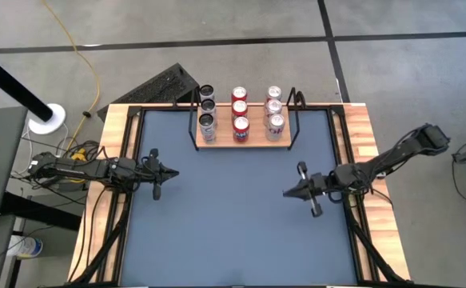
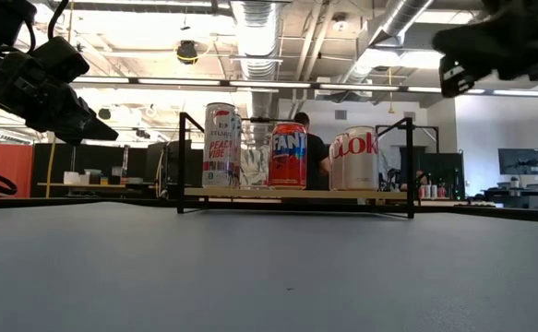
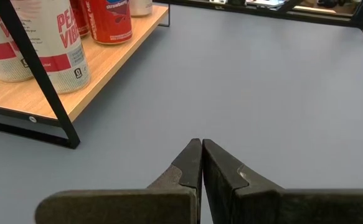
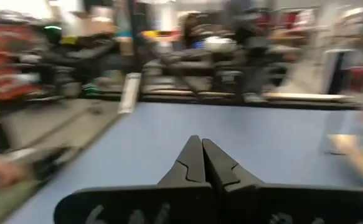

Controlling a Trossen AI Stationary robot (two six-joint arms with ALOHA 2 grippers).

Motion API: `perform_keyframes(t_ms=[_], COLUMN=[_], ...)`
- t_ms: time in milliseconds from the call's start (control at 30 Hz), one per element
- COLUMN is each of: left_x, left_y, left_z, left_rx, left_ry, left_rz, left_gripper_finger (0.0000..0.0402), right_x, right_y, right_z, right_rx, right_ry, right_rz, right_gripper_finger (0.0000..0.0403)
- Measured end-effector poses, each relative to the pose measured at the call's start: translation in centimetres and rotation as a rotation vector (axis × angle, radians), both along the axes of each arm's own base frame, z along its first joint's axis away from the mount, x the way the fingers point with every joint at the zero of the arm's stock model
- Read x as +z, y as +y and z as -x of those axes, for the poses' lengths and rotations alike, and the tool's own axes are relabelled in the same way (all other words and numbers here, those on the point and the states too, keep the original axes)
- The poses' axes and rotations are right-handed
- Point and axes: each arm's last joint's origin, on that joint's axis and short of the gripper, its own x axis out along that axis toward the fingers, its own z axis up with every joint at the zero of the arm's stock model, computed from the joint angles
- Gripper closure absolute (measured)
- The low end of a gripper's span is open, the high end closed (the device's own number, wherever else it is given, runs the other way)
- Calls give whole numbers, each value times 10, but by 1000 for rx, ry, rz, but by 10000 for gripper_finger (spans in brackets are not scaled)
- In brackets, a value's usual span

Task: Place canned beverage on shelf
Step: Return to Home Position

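Note:
The shelf point(image 1: 221, 141), a small light-wood board on a black wire frame, stands on its frame at the far middle of the blue-grey mat. Several cans point(image 1: 240, 110) stand upright on it in three rows; the low view shows a white can point(image 2: 221, 146), a red one point(image 2: 288, 155) and a silver-and-red one point(image 2: 354, 158) in front. My left gripper point(image 1: 173, 171) is shut, empty, tilted slightly down above the mat's left side; its wrist view shows the shelf's corner point(image 3: 100, 68). My right gripper point(image 1: 287, 192) is shut and empty above the mat's right side, pointing toward the table's left.
A light-wood rim point(image 1: 368, 152) borders the mat on both sides. The open mat point(image 1: 233, 224) lies between the two grippers and toward the near edge. A dark keyboard-like object point(image 1: 165, 84) lies on the floor behind the table. A person point(image 2: 310, 152) shows in the room beyond the shelf.

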Motion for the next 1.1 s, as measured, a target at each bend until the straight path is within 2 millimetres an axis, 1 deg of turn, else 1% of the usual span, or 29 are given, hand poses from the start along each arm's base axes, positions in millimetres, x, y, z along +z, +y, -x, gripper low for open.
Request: perform_keyframes(t_ms=[67, 167, 267, 333, 500, 667, 733, 800, 1000, 1100], left_x=[0, 0, 0, 0, 0, 0, 0, 0, 0, 0], left_y=[0, 0, 0, 0, 0, 0, 0, 0, 0, 0], left_z=[0, 0, 0, 0, 0, 0, 0, 0, 0, 0], left_rx=[0, 0, 0, 0, 0, 0, 0, 0, 0, 0], left_ry=[1, 1, 0, 0, 0, 0, 0, 0, 0, 1], left_rz=[0, 0, 0, 0, 0, 0, 0, 0, 0, 0], left_gripper_finger=[401, 402, 401, 402, 401, 401, 402, 401, 401, 402], right_x=[-2, -7, -5, -3, -1, -1, -3, -9, -29, -32], right_y=[3, 5, 7, 7, 3, -7, -11, -15, -24, -27], right_z=[1, 5, 9, 12, 24, 34, 37, 39, 44, 44], right_rx=[68, 96, 117, 127, 134, 15, -30, -74, -165, -191], right_ry=[-17, -9, -13, -9, 43, 60, 80, 127, 320, 353], right_rz=[-31, -44, -54, -93, -161, -157, -111, -42, 35, 59], right_gripper_finger=[403, 403, 403, 403, 403, 403, 403, 403, 403, 403])
